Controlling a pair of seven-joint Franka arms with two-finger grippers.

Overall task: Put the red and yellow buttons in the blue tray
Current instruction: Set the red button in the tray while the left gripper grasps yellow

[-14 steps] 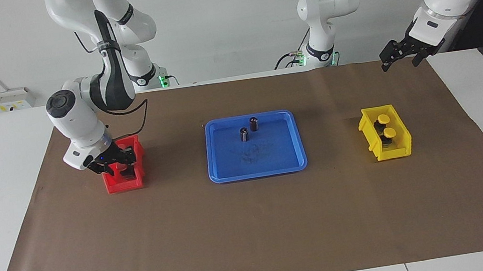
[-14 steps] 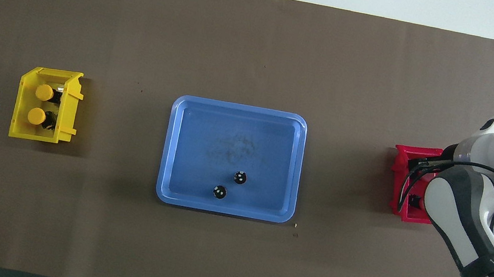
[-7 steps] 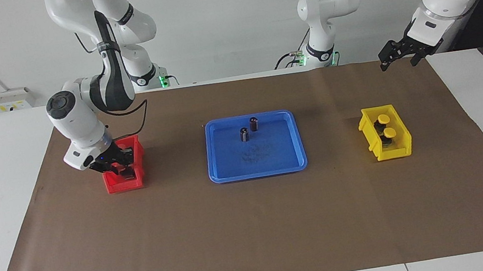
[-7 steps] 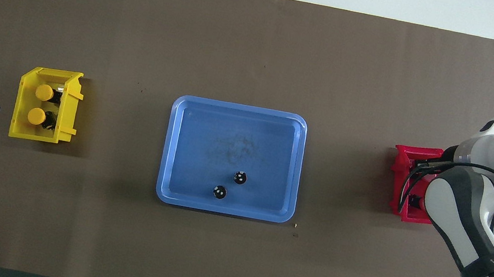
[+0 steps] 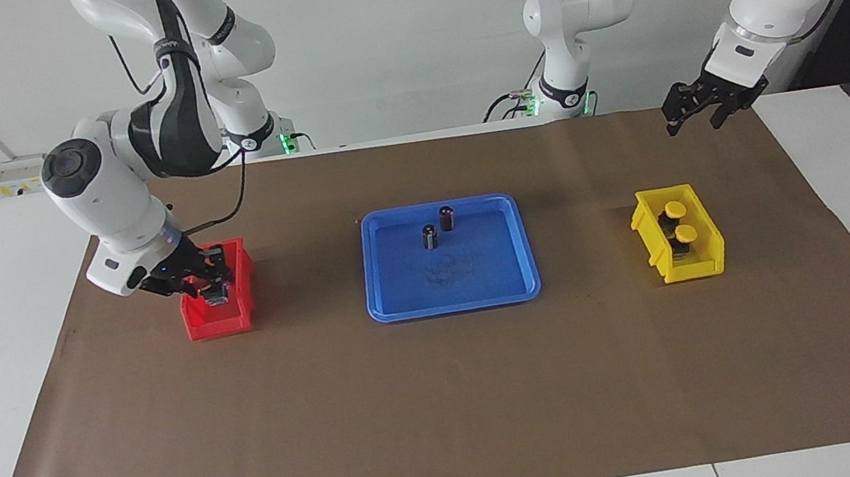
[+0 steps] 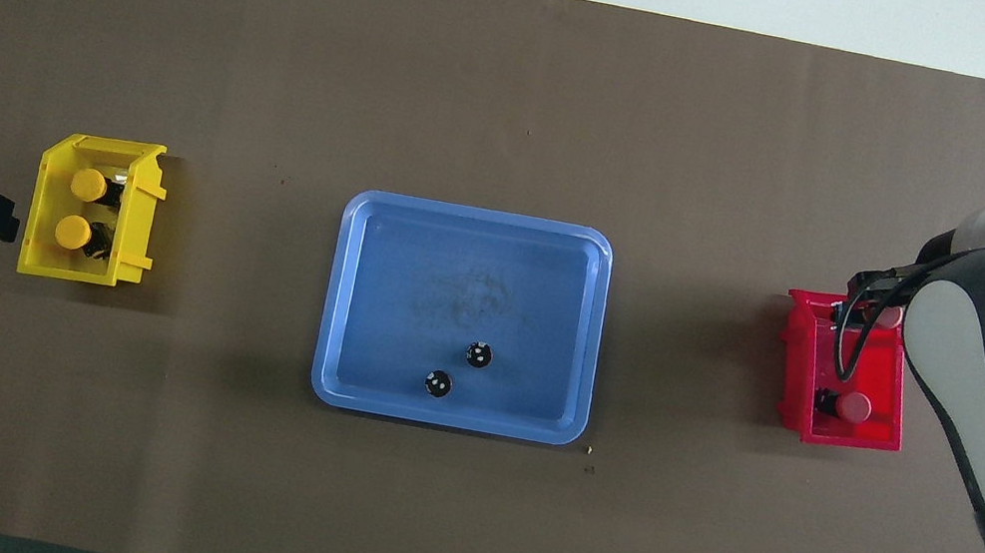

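So far nothing that belongs in the blue tray (image 5: 453, 295) is there: it holds only two dark cylinders (image 5: 438, 228). Both yellow buttons (image 6: 80, 208) sit in the yellow bin (image 6: 40, 245) toward the left arm's end of the surface. One red button (image 6: 853, 406) lies in the red bin (image 5: 217, 324) at the right arm's end; a pale red cap shows beside the right arm in the overhead view, likely the second, though I cannot be sure. The right hand (image 5: 209, 289) hangs just over the red bin, clenched on a small dark thing that may be that button. The left hand (image 5: 694, 109) is up in the air near the yellow bin; it is open and empty. All four buttons are left to move, the first probably under way
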